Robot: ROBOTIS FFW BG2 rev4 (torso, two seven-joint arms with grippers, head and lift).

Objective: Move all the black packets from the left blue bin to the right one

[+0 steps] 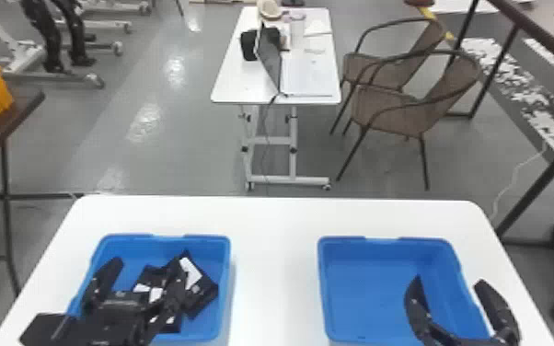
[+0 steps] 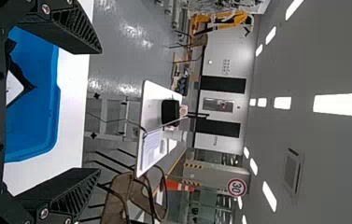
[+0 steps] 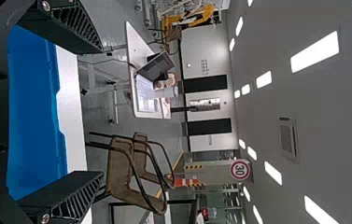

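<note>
Your left gripper [image 1: 149,264] is over the left blue bin [image 1: 226,290], its two flat fingers standing wide apart. In the left wrist view you can see one finger at each side of a broad gap; the bin's far wall and part of a packet show beyond it, and nothing is clamped. In the head view, the finger on the right overlaps the packets, but you cannot tell from here whether it touches them.

The black packets [image 1: 203,296] you're after lie in the left blue bin, loosely heaped and overlapping, mostly toward its right side, with white patches on their faces. Your left gripper hides some of the heap, so you can't get a sure count.

Your right gripper [image 1: 448,281] is well to the right of the left blue bin, at the right side of the other blue bin [image 1: 359,294]. Its fingers are also wide apart, with a free gap between them: one lies over that bin's inside, the other past its right rim. Both bins sit on the white table [image 1: 276,262], whose bare top runs beyond the left blue bin and along its right.
</note>
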